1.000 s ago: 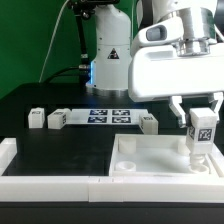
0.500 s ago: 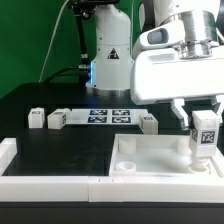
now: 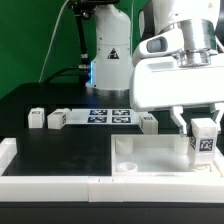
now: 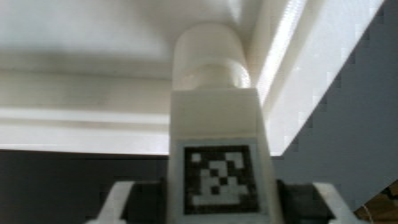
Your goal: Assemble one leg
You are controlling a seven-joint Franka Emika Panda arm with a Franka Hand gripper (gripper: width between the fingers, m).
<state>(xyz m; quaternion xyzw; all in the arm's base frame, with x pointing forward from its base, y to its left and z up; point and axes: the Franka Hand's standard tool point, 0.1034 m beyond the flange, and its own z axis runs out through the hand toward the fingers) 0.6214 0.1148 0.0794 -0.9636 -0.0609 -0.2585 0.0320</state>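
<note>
My gripper point(image 3: 205, 125) is shut on the leg point(image 3: 205, 141), a small white block-shaped peg with a black-and-white marker on its face. It holds the leg upright over the right side of the large white tray-like part point(image 3: 150, 160), close to its right edge. In the wrist view the leg point(image 4: 217, 140) stands between my fingers point(image 4: 128, 203), its rounded tip pointing down at the tray. I cannot tell whether the tip touches the tray.
Three more white legs point(image 3: 36, 119) point(image 3: 56, 119) point(image 3: 149, 122) lie on the black table beside the marker board point(image 3: 108, 116). A white wall point(image 3: 50, 180) runs along the table's front edge. The robot base point(image 3: 110, 50) stands behind.
My gripper has carried the leg a little lower.
</note>
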